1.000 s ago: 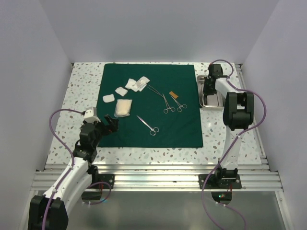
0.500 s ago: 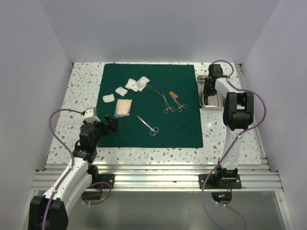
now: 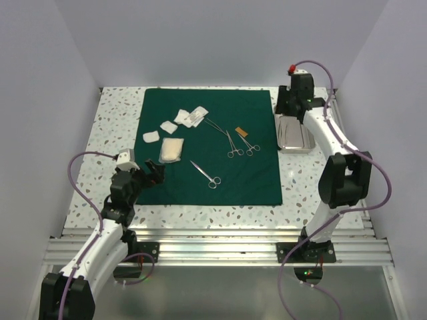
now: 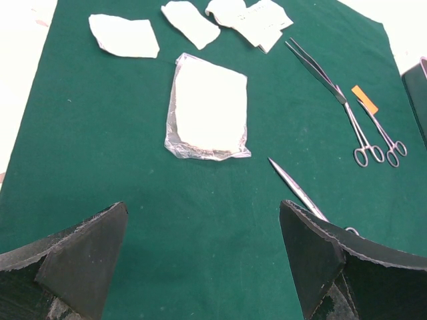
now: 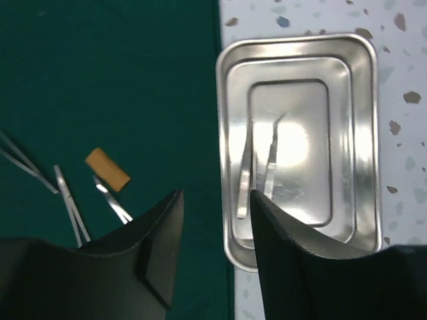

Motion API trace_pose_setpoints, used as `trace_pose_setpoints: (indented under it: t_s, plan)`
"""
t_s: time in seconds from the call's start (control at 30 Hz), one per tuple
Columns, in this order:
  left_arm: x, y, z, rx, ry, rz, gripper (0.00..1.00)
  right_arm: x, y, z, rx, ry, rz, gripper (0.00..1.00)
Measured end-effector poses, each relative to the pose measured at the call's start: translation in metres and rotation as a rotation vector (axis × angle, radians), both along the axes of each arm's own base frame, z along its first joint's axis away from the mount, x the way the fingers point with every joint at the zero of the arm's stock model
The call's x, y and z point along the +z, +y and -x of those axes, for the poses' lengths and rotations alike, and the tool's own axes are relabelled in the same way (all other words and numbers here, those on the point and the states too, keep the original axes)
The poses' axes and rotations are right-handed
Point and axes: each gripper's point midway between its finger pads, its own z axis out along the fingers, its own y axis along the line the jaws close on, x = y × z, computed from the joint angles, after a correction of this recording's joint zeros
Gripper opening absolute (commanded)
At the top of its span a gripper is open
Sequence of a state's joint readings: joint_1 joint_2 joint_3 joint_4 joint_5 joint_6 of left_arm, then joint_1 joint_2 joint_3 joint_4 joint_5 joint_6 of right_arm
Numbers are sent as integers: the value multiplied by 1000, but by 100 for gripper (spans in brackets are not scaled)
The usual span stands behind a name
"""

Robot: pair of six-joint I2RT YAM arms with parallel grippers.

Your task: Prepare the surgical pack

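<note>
Top view: the drape (image 3: 207, 147) lies flat on the table (image 3: 113, 133), and the tray (image 3: 297, 137) stands just right of it. Left wrist: the left gripper (image 4: 201, 207) is spread wide and empty over the drape, near a gauze packet (image 4: 208, 107). Right wrist: the right gripper (image 5: 215, 200) is parted, grasping nothing, above the tray, in which forceps (image 5: 257, 167) lie.

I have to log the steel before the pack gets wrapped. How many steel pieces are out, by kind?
Steel tray: 1
Tweezers in the tray: 2
Long tweezers on the green cloth: 1
Ring-handled clamps on the cloth: 2
Scissors on the cloth: 1
Total: 7
</note>
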State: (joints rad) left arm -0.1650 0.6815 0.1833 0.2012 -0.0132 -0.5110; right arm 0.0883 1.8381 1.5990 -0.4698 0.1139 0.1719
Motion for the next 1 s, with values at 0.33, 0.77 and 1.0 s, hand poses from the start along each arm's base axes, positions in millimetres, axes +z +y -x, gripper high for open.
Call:
trace_pose_setpoints:
  t_s: [0.33, 0.77, 1.0]
  plan:
    - [0, 0, 0, -2, -1, -6, 100, -13, 150, 66, 358, 8, -24, 67]
    - [1, 0, 0, -3, -5, -5, 100, -72, 278, 148, 699, 86, -27, 72]
    - [3, 0, 0, -2, -11, -4, 100, -105, 300, 162, 768, 139, -2, 63]
